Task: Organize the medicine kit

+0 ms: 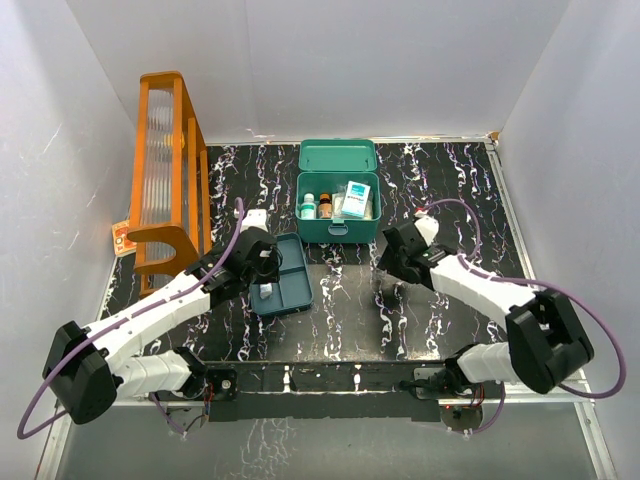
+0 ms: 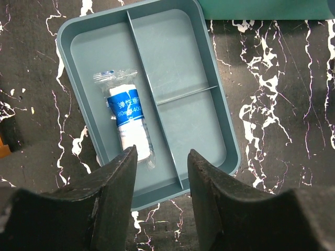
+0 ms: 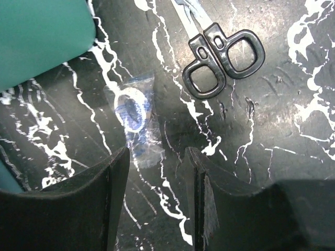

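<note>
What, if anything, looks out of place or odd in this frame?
Nothing is spilled or broken, but items lie outside the open medicine kit: scissors and a small bagged roll loose on the table beside it, and the divided tray sits skewed in front of it, holding a wrapped bandage roll.

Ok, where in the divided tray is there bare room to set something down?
The tray's two smaller compartments, right of the long divider, are bare. The long compartment holds a bandage roll. The medicine kit is crowded.
</note>
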Motion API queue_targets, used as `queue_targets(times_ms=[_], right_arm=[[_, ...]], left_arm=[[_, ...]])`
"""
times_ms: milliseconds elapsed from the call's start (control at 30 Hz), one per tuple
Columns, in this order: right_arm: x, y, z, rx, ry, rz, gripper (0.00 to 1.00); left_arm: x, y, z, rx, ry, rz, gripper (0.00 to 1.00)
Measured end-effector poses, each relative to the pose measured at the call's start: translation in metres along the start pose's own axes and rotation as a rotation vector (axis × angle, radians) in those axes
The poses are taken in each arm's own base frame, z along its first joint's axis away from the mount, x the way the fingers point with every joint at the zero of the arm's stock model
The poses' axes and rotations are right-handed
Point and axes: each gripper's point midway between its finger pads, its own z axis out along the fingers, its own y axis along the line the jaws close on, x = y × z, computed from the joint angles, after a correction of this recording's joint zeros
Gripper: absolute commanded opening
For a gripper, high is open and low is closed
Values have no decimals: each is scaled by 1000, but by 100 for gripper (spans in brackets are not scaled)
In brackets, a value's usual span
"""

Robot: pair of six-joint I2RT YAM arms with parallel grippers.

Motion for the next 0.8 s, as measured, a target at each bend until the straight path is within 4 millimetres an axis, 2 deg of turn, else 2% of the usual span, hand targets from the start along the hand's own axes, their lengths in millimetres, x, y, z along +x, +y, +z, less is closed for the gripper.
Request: queue_targets(times_ms=[267, 533, 667, 800], right_arm=[[11, -5, 22, 41, 63, -108, 38], [-8, 13, 13, -4, 19, -109, 37], [-17, 20, 5, -39, -12, -95, 27], [-13, 20, 11, -37, 4, -106, 13]], left_arm=[[-1, 1, 0, -6, -7, -1, 52], [-2, 3, 0, -17, -13, -2, 54], [-3, 3, 0, -17, -14, -2, 54], [-3, 3, 0, -17, -14, -2, 55]])
